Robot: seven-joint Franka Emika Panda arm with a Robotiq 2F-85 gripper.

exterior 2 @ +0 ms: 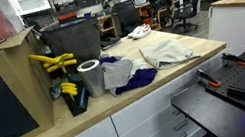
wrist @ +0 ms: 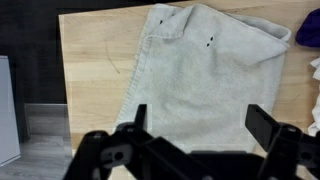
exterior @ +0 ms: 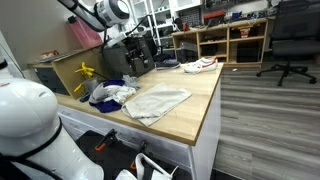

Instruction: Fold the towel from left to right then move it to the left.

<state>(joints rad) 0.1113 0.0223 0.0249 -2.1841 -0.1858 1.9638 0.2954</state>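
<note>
A light grey towel [exterior: 158,102] lies spread flat on the wooden table [exterior: 200,110]; it also shows in the other exterior view [exterior 2: 167,48] and fills most of the wrist view [wrist: 205,80]. My gripper [wrist: 200,120] hangs high above the towel, its two black fingers wide apart and empty. In an exterior view the gripper [exterior: 138,48] is up at the back of the table, well above the towel.
A heap of white and blue cloths [exterior: 108,93] lies beside the towel. A roll of silver tape [exterior 2: 92,78], yellow clamps [exterior 2: 52,62] and a black bin [exterior 2: 69,39] stand near it. White shoes [exterior: 200,65] lie at the far end. The table's edge [wrist: 64,80] drops to the floor.
</note>
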